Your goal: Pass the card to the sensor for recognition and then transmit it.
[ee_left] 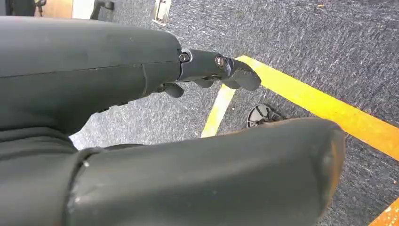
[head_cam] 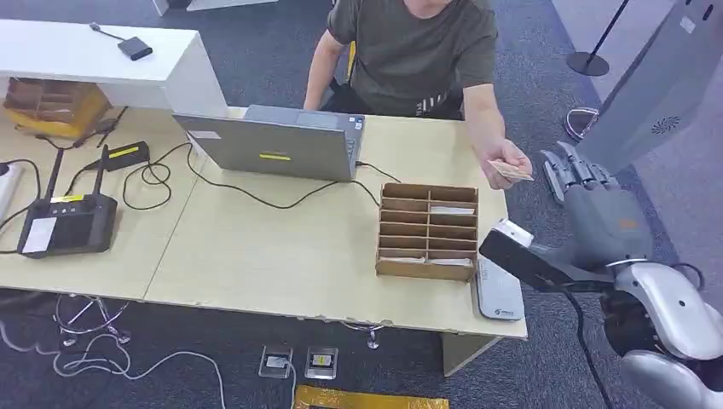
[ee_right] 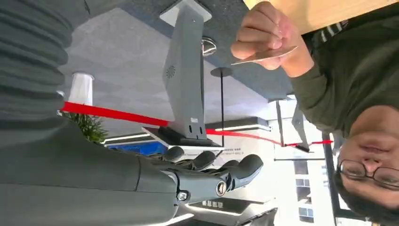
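A person seated behind the table holds a tan card (head_cam: 511,170) in one hand, out past the table's right edge. In the right wrist view the card (ee_right: 263,55) is pinched in their fist. My right hand (head_cam: 588,183) sits just right of the card, apart from it, palm down and holding nothing. Its fingers (ee_right: 211,174) are stretched out. A flat grey sensor pad (head_cam: 497,290) lies on the table's front right corner. My left hand (ee_left: 211,70) hangs over grey carpet with nothing in it.
A wooden slotted box (head_cam: 428,230) with cards in it stands left of the sensor pad. A laptop (head_cam: 277,145), cables and a black antenna device (head_cam: 64,221) take up the table's left and middle. A grey kiosk (head_cam: 665,85) stands at the far right.
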You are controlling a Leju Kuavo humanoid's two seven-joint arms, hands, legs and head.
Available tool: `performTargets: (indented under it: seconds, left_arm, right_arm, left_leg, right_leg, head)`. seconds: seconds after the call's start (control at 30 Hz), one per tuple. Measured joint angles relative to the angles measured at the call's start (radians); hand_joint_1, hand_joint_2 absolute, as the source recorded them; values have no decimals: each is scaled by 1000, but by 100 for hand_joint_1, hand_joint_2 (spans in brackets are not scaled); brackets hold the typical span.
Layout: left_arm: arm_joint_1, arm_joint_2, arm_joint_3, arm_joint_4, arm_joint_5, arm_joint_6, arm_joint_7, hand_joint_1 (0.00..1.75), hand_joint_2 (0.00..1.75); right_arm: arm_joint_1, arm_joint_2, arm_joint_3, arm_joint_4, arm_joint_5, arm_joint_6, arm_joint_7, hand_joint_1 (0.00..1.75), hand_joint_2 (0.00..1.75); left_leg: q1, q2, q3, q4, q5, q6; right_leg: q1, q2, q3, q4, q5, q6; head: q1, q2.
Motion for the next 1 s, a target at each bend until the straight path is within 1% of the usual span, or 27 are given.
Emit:
performTargets:
  seconds: [0.87,0.9,0.93,0.97,1.0]
  left_arm:
    - [0,0,0,0,0,0,0,0,0]
    - [0,0,0,0,-11,-2,4,0,0]
    - [0,0,-2,0,-35,-9,14,0,0]
    - [0,1,-10,0,-50,-16,22,0,0]
    - [0,2,-17,0,-56,-21,27,0,0]
  right_arm:
    - [-4,5,3,15,3,0,0,0,175]
    - [-4,5,3,15,24,15,0,0,175]
    - [4,5,-3,15,73,51,0,0,175]
    - [29,6,-19,16,119,65,0,0,175]
    - [58,6,-38,18,142,58,1,0,175]
  left_leg:
    - [0,0,0,0,0,0]
    - [0,0,0,0,0,0]
    - [0,0,1,0,0,0]
    - [0,-1,1,0,0,0]
    - [0,-2,0,0,0,0]
  right_leg:
    - [0,0,0,0,0,0]
    - [0,0,0,0,0,0]
    - [0,0,0,0,0,0]
    - [0,-1,0,0,0,0]
    - [0,-2,1,0,0,0]
  head:
    - [0,0]
    - [0,0]
    - [0,0]
    - [0,0]
    - [2,0]
